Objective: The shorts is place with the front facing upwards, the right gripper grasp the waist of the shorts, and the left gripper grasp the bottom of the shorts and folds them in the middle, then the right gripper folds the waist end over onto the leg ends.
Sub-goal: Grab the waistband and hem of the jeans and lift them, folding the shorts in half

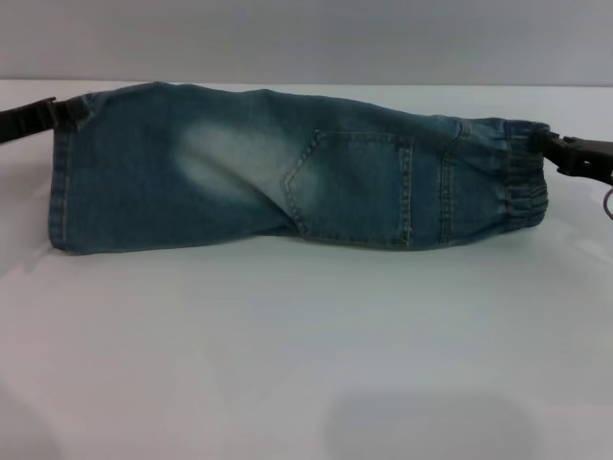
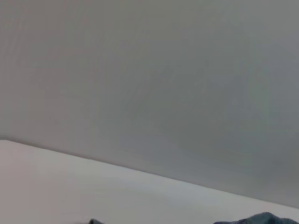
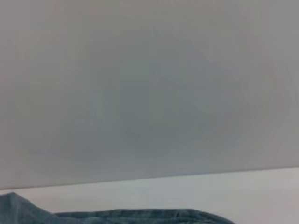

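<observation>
The blue denim shorts (image 1: 287, 172) stretch across the white table (image 1: 306, 345), folded lengthwise, with a stitched pocket (image 1: 354, 187) facing me. The elastic waist (image 1: 522, 182) is at the right and the leg ends (image 1: 67, 182) at the left. At the far corner of the leg ends my left gripper (image 1: 59, 112) is shut on the fabric. My right gripper (image 1: 548, 146) is shut on the far corner of the waist. Only a strip of denim (image 2: 266, 218) shows in the left wrist view, and another strip of denim (image 3: 140, 215) in the right wrist view.
A plain grey wall (image 1: 306, 38) rises behind the table's far edge. White tabletop lies in front of the shorts, toward me.
</observation>
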You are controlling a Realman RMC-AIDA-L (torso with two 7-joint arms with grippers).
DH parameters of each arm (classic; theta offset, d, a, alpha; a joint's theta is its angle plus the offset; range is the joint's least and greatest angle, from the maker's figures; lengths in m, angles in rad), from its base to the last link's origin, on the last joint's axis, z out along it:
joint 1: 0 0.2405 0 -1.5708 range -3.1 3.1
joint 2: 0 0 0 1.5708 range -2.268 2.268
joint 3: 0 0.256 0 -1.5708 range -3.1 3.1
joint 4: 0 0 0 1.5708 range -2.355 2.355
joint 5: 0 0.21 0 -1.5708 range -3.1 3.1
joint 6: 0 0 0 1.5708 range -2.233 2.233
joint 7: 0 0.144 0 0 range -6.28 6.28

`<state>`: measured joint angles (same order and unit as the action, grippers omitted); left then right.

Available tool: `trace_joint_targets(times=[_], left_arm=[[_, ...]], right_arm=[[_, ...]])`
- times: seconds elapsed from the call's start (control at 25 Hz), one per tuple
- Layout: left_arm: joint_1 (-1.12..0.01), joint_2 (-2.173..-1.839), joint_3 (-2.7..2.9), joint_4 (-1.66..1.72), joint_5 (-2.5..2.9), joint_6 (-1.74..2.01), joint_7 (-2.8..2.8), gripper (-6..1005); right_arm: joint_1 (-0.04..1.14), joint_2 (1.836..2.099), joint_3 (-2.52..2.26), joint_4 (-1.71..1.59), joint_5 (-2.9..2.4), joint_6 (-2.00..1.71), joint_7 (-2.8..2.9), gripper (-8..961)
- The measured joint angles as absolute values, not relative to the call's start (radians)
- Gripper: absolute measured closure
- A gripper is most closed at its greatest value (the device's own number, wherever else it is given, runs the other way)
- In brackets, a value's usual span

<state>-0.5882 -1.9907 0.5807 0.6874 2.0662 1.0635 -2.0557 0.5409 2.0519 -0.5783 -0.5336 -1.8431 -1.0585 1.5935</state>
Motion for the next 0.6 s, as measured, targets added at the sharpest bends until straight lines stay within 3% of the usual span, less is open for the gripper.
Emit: trace_joint_targets(times=[0.6], left_arm=[[-0.59,-2.003,0.639,0.689,2.071,0.945,-2.026,827]], right_arm=[[0.596,2.065,-0.586,-0.522,-1.794,-0.949,1.533,953]])
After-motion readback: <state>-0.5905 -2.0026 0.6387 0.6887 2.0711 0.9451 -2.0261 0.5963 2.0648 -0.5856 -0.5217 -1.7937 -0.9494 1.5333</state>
